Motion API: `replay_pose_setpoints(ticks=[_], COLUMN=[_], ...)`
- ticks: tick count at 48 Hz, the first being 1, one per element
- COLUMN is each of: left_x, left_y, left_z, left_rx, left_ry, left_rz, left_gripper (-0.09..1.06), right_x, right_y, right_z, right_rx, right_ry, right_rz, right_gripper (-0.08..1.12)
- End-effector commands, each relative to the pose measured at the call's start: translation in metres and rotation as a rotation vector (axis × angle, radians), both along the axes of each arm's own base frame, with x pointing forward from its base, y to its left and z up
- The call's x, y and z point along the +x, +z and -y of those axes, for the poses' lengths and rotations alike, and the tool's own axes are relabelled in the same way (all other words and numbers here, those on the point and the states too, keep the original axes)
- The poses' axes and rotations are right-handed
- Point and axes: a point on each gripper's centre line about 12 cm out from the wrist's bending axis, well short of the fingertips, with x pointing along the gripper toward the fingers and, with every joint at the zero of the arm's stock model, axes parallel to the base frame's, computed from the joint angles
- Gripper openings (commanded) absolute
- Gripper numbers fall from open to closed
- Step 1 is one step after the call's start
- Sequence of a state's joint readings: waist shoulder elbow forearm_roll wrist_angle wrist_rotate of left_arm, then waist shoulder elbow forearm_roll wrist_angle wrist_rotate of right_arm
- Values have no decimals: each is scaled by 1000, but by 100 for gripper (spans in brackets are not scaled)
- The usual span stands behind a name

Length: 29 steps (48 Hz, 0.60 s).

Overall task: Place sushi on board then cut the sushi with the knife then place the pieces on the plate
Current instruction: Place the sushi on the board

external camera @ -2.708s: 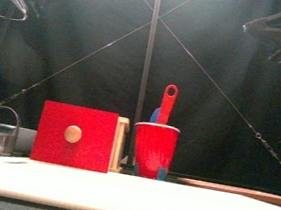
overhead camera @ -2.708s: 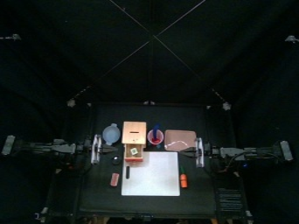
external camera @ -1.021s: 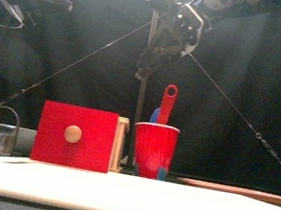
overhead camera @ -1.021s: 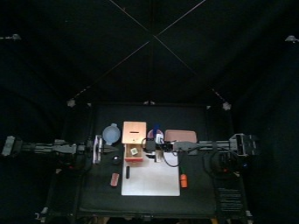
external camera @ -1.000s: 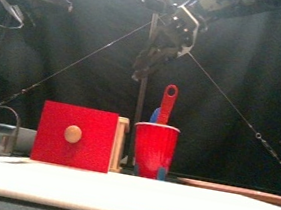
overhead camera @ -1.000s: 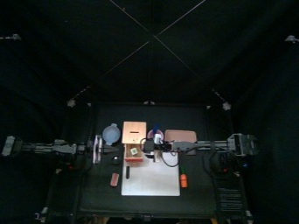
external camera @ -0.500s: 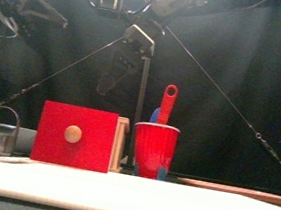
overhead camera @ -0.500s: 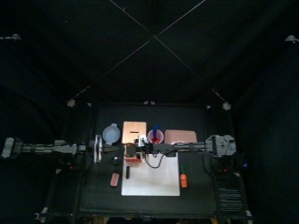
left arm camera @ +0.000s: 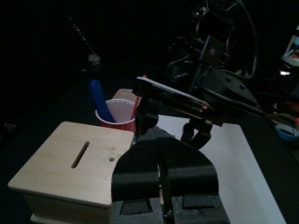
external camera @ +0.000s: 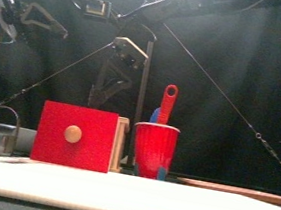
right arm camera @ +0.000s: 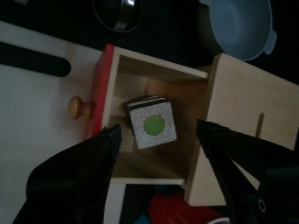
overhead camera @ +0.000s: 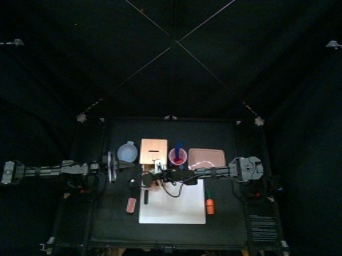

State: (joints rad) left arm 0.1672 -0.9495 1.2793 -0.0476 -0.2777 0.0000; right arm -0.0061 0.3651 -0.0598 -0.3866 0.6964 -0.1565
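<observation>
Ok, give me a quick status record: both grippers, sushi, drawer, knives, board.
right gripper: open, over the drawer, lined up on the sushi
left gripper: shut, at the table's left
sushi: lying in the drawer, green centre up
drawer: pulled out of the wooden box
knives: red knife and blue knife standing in the red cup
white board: in front of the box, no sushi on it yet

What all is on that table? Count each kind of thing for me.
White cutting board: 1
Wooden box: 1
Red cup: 1
Toy knives: 2, red knife and blue knife
Blue-grey bowl: 1
Pink tray: 1
Metal cutter: 1
Sushi block in the open drawer: 1
Small toys at the board's sides: 2, left toy, right toy
Total: 11
</observation>
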Motion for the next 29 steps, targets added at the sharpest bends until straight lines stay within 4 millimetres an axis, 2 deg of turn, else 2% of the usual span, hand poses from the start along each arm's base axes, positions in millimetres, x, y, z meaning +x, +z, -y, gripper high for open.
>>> replay_pose_setpoints(ticks=[1, 17, 25, 29], left_x=[2, 0, 0, 0], left_y=[6, 1, 1, 1], left_z=[-1, -2, -2, -2], left_rx=[-6, -23, -23, -23], left_ry=[5, 12, 12, 12], left_rz=[18, 10, 12, 10], left_gripper=[5, 5, 5, 5], right_x=[4, 10, 11, 10], right_y=[13, 3, 5, 12], right_z=[2, 2, 5, 6], right_rx=[9, 44, 46, 46], right_ry=[14, 17, 5, -5], right_rz=[30, 9, 8, 3], right_gripper=[96, 81, 81, 81])
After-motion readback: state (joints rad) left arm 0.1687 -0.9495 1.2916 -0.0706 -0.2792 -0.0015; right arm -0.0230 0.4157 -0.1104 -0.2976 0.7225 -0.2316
